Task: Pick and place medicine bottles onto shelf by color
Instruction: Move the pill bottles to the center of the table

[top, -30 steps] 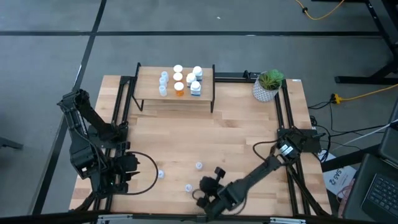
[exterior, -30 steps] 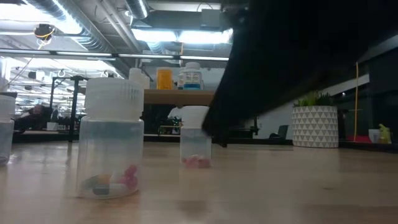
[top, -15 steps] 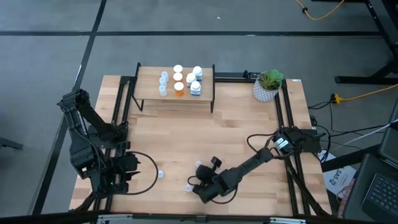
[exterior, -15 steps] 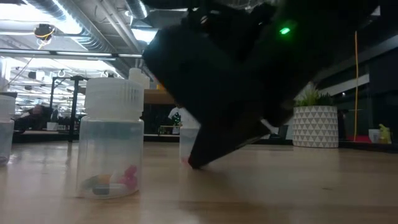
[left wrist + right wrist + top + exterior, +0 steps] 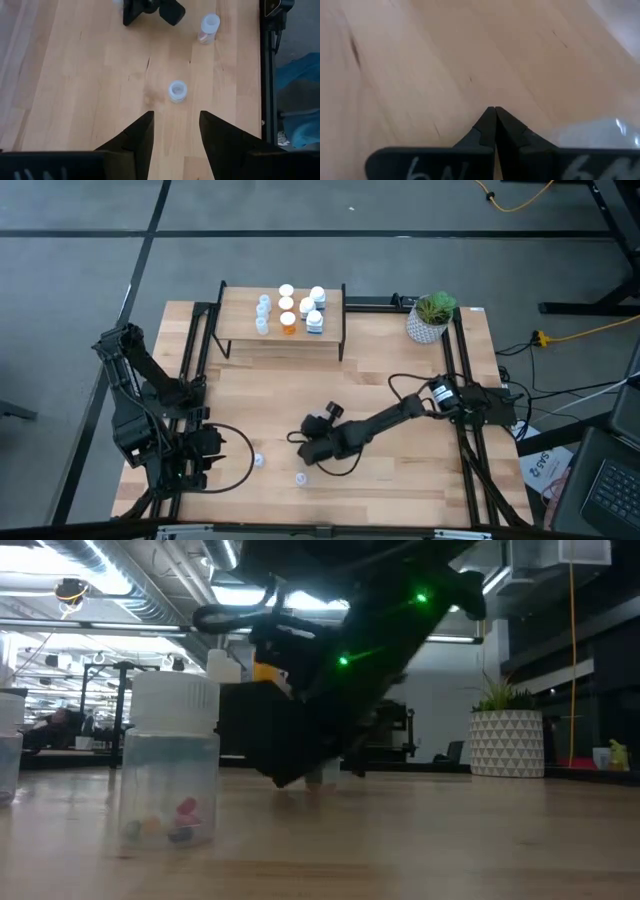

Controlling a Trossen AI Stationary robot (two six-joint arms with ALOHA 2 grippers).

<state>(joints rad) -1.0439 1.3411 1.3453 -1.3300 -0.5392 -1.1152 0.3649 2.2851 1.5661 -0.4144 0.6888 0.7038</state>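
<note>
The shelf (image 5: 282, 330) at the table's far side carries pale-blue vials (image 5: 263, 313), orange bottles (image 5: 288, 321) and white bottles (image 5: 314, 316). Two pale-blue vials stand on the table near the front, one at the left (image 5: 258, 460) and one nearer the middle (image 5: 300, 478). Both show in the left wrist view (image 5: 177, 91) (image 5: 208, 28). My right gripper (image 5: 298, 440) is shut and low over the table's middle front. A third pale vial (image 5: 600, 134) lies close beside its fingers, mostly hidden. My left gripper (image 5: 175, 131) is open and empty at the front left. My right gripper has its shut fingers (image 5: 512, 131) right beside the pale vial's side (image 5: 580, 135). I cannot tell whether the finger touches the vial. The gripper's own body hides the vial in the high view.
A white pot with a green plant (image 5: 432, 317) stands at the far right corner. Black frame rails (image 5: 457, 370) run along the table's sides. Bare wood (image 5: 300, 385) lies between the shelf and the vials. The right arm's cable (image 5: 400, 385) loops above the table.
My right gripper has swung from the table's near edge toward the far edge and a little left, down past the spot where the third vial stood; that vial has shifted toward the shelf and is now beside the gripper. The nearest vial in the low view has shifted slightly.
</note>
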